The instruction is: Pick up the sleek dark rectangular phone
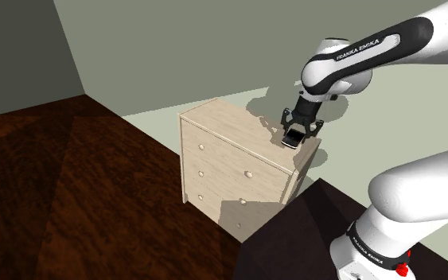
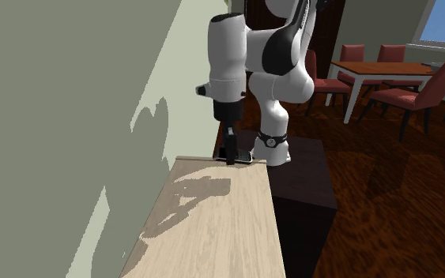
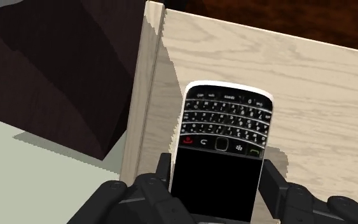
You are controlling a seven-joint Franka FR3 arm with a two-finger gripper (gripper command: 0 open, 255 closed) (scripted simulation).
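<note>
The gripper (image 3: 217,167) clasped the dark phone (image 3: 225,127) by its two long edges, long axis lying crosswise to the way the fingers point, at the dresser (image 3: 323,83) top's end nearest the stand.

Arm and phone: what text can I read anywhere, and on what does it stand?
"FRANKA EMIKA": on the arm's forearm link, shoulder view.
"FRANKA EMIKA": on the arm's lower link, shoulder view.
Key markings on the phone, wrist view: too small to read.
</note>
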